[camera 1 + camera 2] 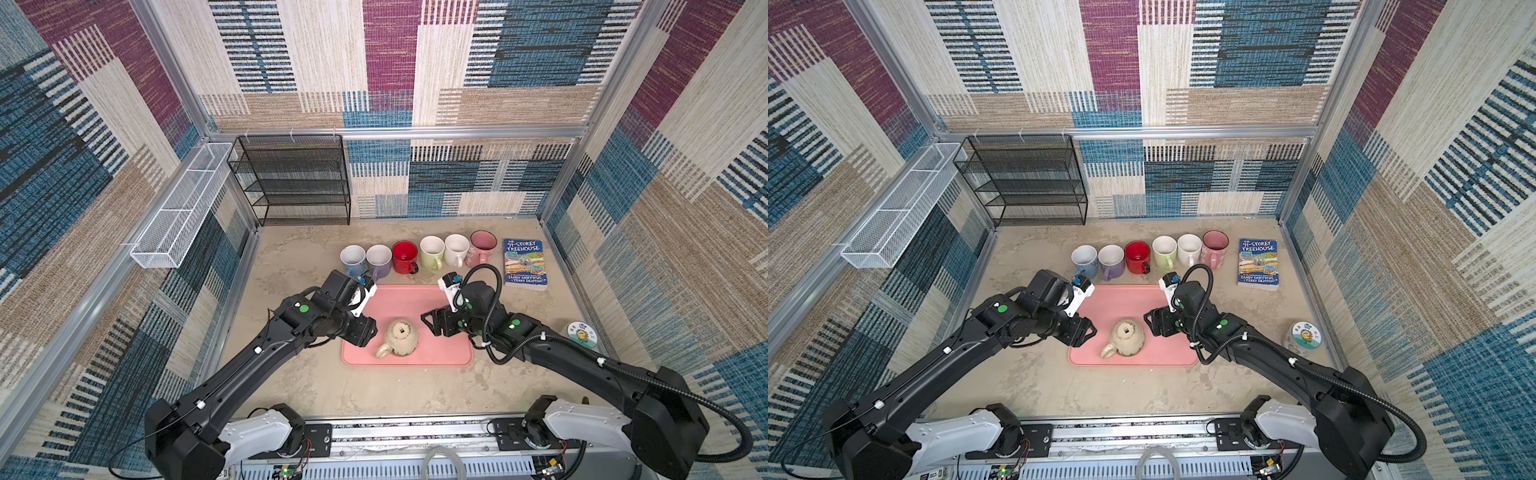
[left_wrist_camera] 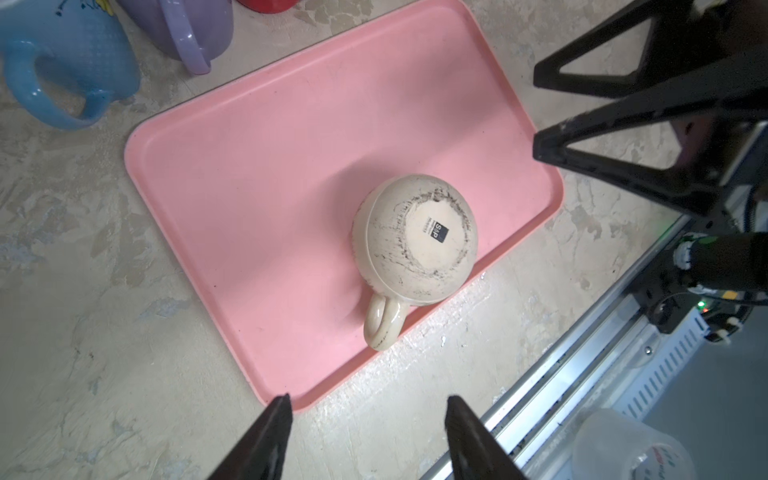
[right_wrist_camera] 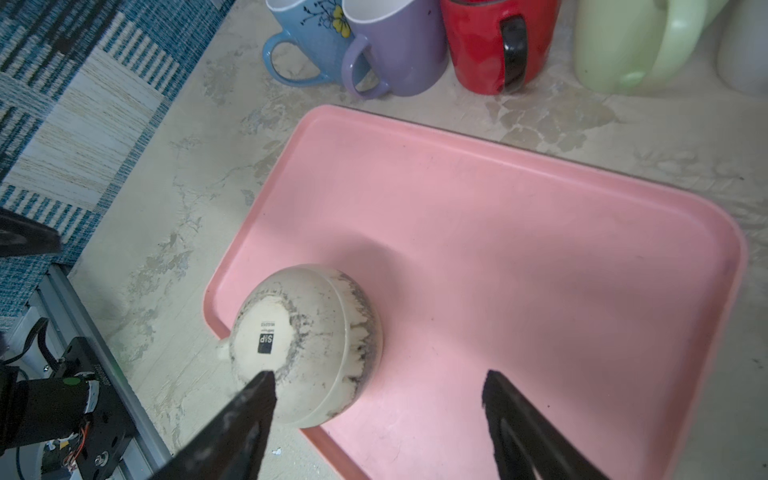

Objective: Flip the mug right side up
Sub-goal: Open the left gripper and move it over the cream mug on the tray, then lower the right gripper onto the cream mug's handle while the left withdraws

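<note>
A cream mug [image 1: 401, 338] [image 1: 1127, 337] stands upside down on the near part of the pink tray [image 1: 409, 299] [image 1: 1125, 301], with its base up and its handle toward the near left corner. My left gripper [image 1: 371, 336] [image 1: 1091, 332] hovers just left of the mug, open and empty. In the left wrist view the mug [image 2: 415, 237] lies ahead of the left gripper [image 2: 369, 399], clear of it. My right gripper [image 1: 428, 325] [image 1: 1149, 325] is open just right of the mug. In the right wrist view the mug [image 3: 307, 345] sits beside one finger of the right gripper [image 3: 378, 374], which holds nothing.
Several upright mugs [image 1: 405, 257] stand in a row behind the tray. A book [image 1: 524, 262] lies at the right and a round lidded container [image 1: 582, 333] sits near the right wall. A black mesh shelf [image 1: 291, 180] and a white wire basket [image 1: 183, 208] are at the back left.
</note>
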Robot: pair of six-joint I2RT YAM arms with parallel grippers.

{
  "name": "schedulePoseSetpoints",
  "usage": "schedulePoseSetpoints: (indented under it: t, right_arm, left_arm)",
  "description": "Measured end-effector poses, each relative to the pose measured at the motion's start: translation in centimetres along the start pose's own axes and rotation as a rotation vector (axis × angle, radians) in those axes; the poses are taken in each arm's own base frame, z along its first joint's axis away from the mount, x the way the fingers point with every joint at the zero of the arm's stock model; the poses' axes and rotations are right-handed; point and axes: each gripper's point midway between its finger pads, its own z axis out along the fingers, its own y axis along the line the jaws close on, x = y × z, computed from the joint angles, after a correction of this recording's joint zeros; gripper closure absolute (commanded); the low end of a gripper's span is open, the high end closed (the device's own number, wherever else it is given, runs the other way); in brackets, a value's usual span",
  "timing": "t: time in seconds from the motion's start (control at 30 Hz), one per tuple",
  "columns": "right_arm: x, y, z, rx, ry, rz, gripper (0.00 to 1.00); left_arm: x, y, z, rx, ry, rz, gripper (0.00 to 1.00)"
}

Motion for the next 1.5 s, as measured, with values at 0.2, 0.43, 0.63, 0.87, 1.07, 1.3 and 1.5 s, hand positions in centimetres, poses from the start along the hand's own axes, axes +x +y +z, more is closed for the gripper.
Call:
schedulePoseSetpoints:
  t: [0.2,0.43,0.63,0.87,1.07,1.3,1.5]
  right_arm:
    - [0.1,-0.9,-0.9,0.006,-0.042,0.010,0.19]
    - [0.6,-1.5,-1.0,-0.002,-0.069,0.028,0.19]
    - [1.7,-2.3,-1.5,0.001,-0.095,0.049,0.19]
    - [1.3,-2.1,-2.1,-0.011,-0.147,0.036,0.19]
    - [1.7,-2.3,-1.9,-0.012,-0.142,0.038,0.19]
    - [1.4,-2.1,-2.2,-0.023,-0.155,0.036,0.19]
    - [1.7,-2.1,-2.4,-0.026,-0.161,0.045,0.19]
  left_arm:
    - [0.7,-1.0,1.3,-0.023,0.050,0.073,0.57]
    - [1.6,-1.8,2.9,-0.050,0.128,0.144,0.56]
    - [2.7,-2.3,6.2,-0.106,0.249,0.210,0.54]
    - [3.2,-2.0,8.8,-0.141,0.316,0.248,0.54]
    - [3.4,-1.9,9.8,-0.141,0.324,0.251,0.54]
    - [3.3,-2.0,10.5,-0.134,0.317,0.250,0.61]
    - [2.9,-2.8,11.2,-0.096,0.290,0.213,0.62]
